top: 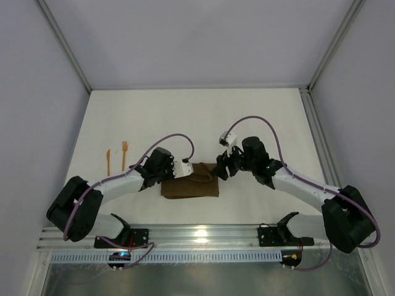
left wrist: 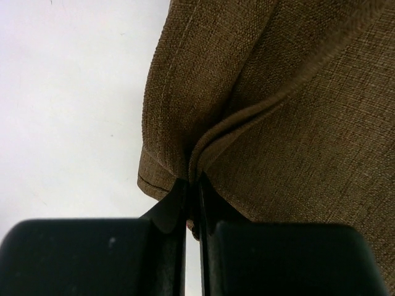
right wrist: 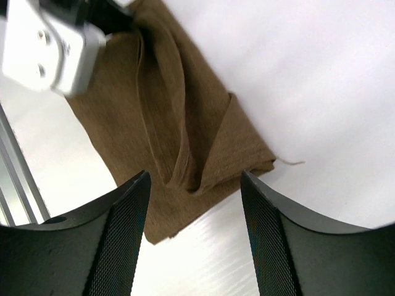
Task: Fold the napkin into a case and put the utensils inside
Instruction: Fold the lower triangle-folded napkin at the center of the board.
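- Brown woven cloth is clamped in the left claw (left wrist: pixel 192 185): its fingers are pressed together on a raised pleat of the napkin (left wrist: pixel 296 123), close to the hemmed left edge.
- The right claw (right wrist: pixel 194 185) is spread and grips nothing. Its two ribbed fingers stand apart above the right end of the napkin, where a flap lies turned over at an angle.
- Napkin position: centre of the desk (top: pixel 185 117), nearer the near edge than the far edge, directly between the two claws.
- Napkin condition: doubled into a low oblong lying left to right, with layered edges. Several loose ridges run along its upper part, and the cloth bulges between the claws, so it does not lie flat.
- Work done, as judged from the layers: the first folds are in place and the cloth is already narrower than a square.
- Work left on the cloth: the shape does not yet read as a finished case. No clear open mouth for loading can be made out in any view. The ridges need to be flattened or folded down.
- Utensil position: the fork (top: pixel 123 154) and the second utensil (top: pixel 108 161) lie side by side near the left edge of the desk, well apart from the napkin, both pointing toward the far edge.
- Work left on the utensils: neither is touched or loaded, so the whole insertion stage is outstanding.
- Overall estimate: folding is under way and roughly the first half of the task is in hand.
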You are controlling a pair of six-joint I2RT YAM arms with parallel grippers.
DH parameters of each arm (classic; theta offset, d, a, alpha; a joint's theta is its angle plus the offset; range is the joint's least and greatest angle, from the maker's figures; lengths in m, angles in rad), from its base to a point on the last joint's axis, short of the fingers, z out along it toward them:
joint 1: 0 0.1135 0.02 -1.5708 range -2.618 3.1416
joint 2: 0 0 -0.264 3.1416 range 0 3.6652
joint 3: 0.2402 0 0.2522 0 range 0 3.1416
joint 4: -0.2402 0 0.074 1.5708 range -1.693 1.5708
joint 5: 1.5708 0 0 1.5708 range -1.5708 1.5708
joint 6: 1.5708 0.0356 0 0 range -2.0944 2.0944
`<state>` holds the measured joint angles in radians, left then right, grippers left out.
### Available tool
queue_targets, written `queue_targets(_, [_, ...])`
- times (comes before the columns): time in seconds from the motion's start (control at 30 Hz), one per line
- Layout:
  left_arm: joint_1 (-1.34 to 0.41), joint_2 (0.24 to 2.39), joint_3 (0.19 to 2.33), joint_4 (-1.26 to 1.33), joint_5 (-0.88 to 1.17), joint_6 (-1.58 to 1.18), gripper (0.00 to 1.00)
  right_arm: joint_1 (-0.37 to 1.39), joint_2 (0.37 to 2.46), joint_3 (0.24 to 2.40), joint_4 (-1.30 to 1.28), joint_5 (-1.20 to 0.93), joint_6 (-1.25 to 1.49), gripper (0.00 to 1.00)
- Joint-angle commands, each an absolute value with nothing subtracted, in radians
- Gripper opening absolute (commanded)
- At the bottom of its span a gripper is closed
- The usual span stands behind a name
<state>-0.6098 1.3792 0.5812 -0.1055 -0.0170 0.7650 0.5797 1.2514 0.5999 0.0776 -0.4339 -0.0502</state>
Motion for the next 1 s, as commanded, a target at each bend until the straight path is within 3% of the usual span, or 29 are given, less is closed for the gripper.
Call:
queue_targets(0.0, [-0.63,1.362,0.577,-0.072,-0.025,0.793,0.04,0.546,1.25,0.676,0.112,-0.497,0.052,0.64])
queue_targets(0.17, [-0.647,1.353,0.586,-0.09,-0.043,0.775,0.11,0.545,1.451,0.816,0.028,-0.441,0.103,0.58])
queue_targets(0.3, [-0.65,1.333,0.584,-0.107,-0.049,0.761,0.17,0.54,1.52,0.81,0.099,-0.422,0.176,0.55])
queue_targets(0.47, [-0.652,1.319,0.592,-0.11,-0.049,0.736,0.17,0.589,1.589,0.833,0.137,-0.48,0.138,0.3])
queue_targets(0.57, [-0.652,1.322,0.607,-0.13,-0.043,0.704,0.27,0.621,1.565,0.778,0.176,-0.471,0.109,0.29])
queue_targets(0.63, [-0.652,1.318,0.626,-0.173,-0.032,0.689,0.43,0.621,1.545,0.738,0.189,-0.457,0.095,0.26])
queue_targets(0.77, [-0.652,1.266,0.672,-0.325,-0.005,0.648,0.51,0.623,1.575,0.742,0.109,-0.399,0.06,0.19])
queue_targets(0.9, [-0.635,1.178,0.776,-0.552,0.188,0.634,0.55,0.623,1.559,0.733,0.081,-0.357,0.034,0.18])
queue_targets(0.97, [-0.621,1.178,0.808,-0.616,0.173,0.615,0.56,0.621,1.531,0.741,0.063,-0.353,0.023,0.18])
